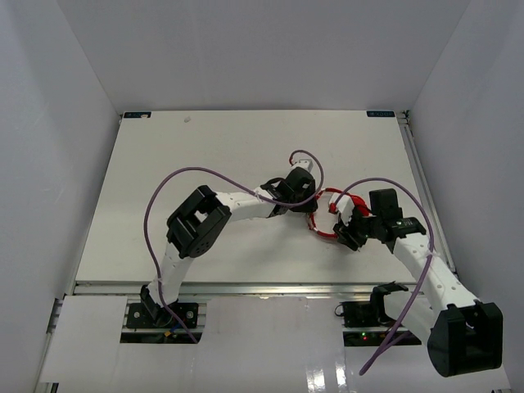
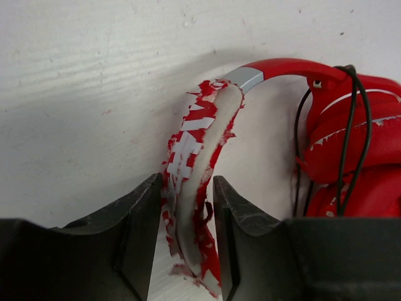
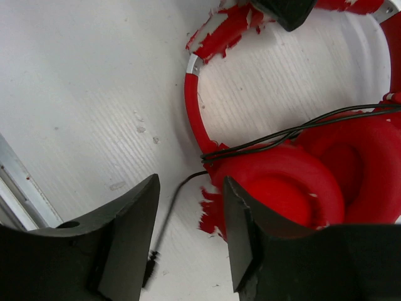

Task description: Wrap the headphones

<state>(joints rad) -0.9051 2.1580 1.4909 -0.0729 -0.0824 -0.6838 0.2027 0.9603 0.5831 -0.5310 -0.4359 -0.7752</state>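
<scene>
The red headphones [image 1: 318, 224] lie on the white table between my two grippers. In the left wrist view the headband [image 2: 197, 157] has torn red and white padding, and the earcups [image 2: 357, 144] sit at the right with the thin dark cable [image 2: 348, 125] looped over them. My left gripper [image 2: 186, 188] is open around the torn headband. In the right wrist view the two earcups [image 3: 294, 188] lie to the right. My right gripper [image 3: 190, 188] is open and low over the table, and the cable's loose end [image 3: 164, 222] lies between its fingers, untouched.
Thick purple robot cables [image 1: 155, 205] arch over both arms. A metal rail [image 1: 419, 176] runs along the table's front edge and shows in the right wrist view [image 3: 15, 194]. White walls enclose the table on three sides.
</scene>
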